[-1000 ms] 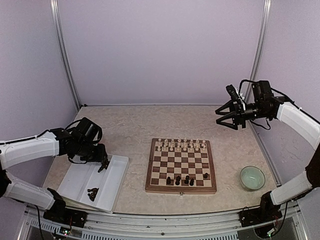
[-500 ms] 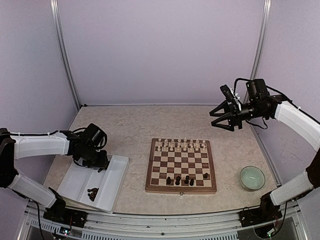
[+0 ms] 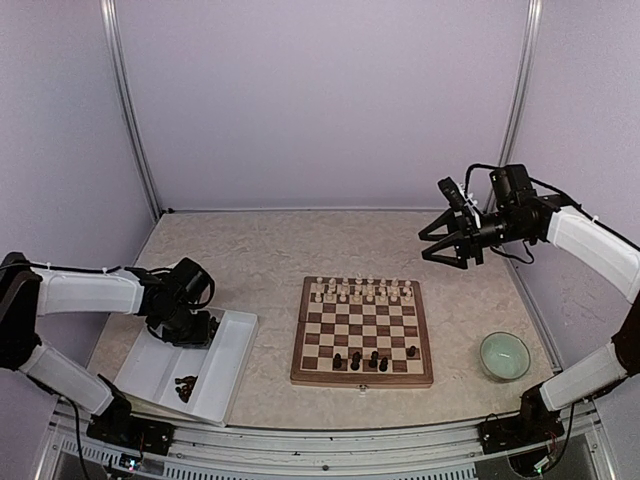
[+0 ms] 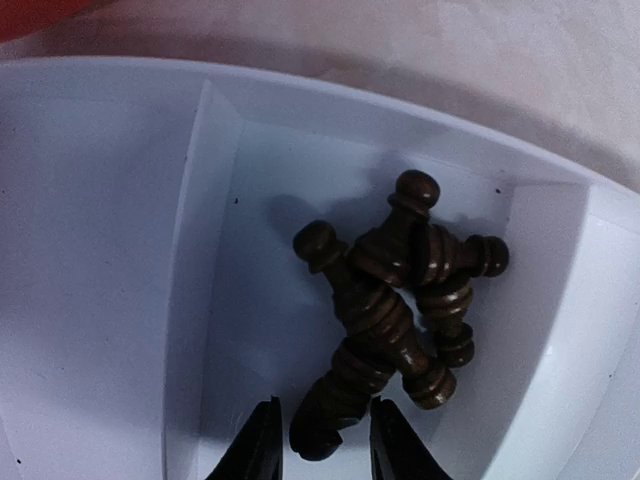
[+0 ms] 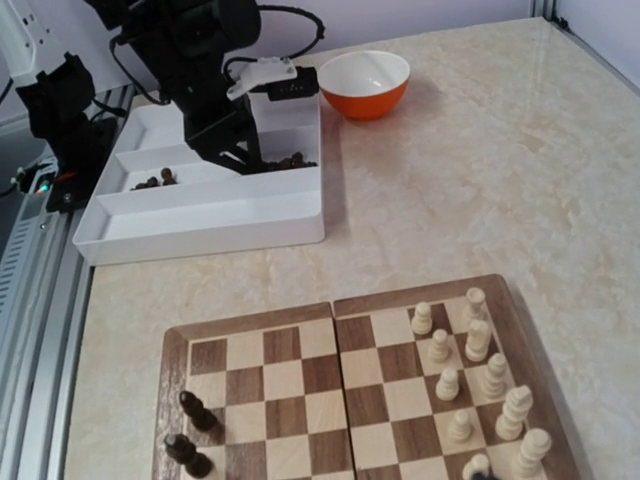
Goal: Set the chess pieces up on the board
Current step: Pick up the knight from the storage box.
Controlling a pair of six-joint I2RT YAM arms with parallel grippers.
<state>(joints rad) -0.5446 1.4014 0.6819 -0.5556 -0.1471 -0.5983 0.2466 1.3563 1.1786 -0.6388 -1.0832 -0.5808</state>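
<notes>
- My left tool (image 4: 320, 445) is down in the white tray (image 4: 100, 260), its fingers on either side of one of the dark chess pieces (image 4: 385, 290) heaped in the middle compartment. I cannot tell whether it grips.
- My right tool (image 3: 430, 248) hangs open and empty above the tabletop (image 3: 250, 250), beyond the board (image 3: 362, 381).
- A few chess pieces stand on the board's near rows.

Readable text: none in any view
Board (image 3: 361, 336): no letters or numbers
Tray (image 3: 150, 366): no label
Bowl (image 3: 505, 356): no marking

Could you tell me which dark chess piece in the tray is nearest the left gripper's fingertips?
The piece at the bottom of the pile in the left wrist view: its end sits between the left gripper's fingertips; the others lie farther off.
</notes>
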